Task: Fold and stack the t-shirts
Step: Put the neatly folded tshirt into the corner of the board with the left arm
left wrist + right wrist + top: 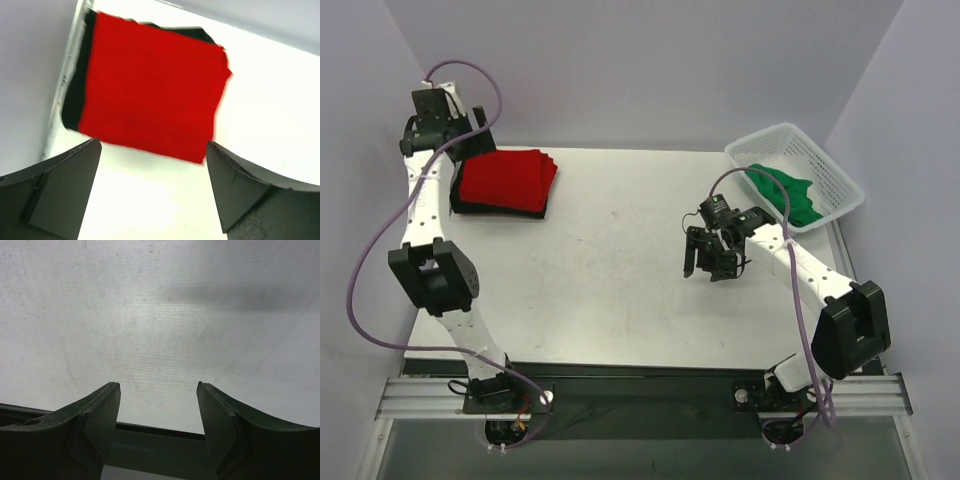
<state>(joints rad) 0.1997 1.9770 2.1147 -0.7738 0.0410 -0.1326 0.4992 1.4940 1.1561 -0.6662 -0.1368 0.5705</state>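
A folded bright red t-shirt (507,180) lies on a folded black t-shirt (500,212) at the table's back left. In the left wrist view the red t-shirt (150,90) fills the upper middle, and the black t-shirt (75,95) shows along its left edge. A green t-shirt (790,195) lies crumpled in the white mesh basket (825,160) at the back right. My left gripper (472,138) is open and empty, raised beside the stack's left corner (152,190). My right gripper (705,268) is open and empty over bare table right of centre (157,390).
The white table (620,270) runs between the stack and the basket. Its dark front rail (160,445) shows between the right fingers. Lilac walls close the back and both sides. A purple cable (360,270) loops beside the left arm.
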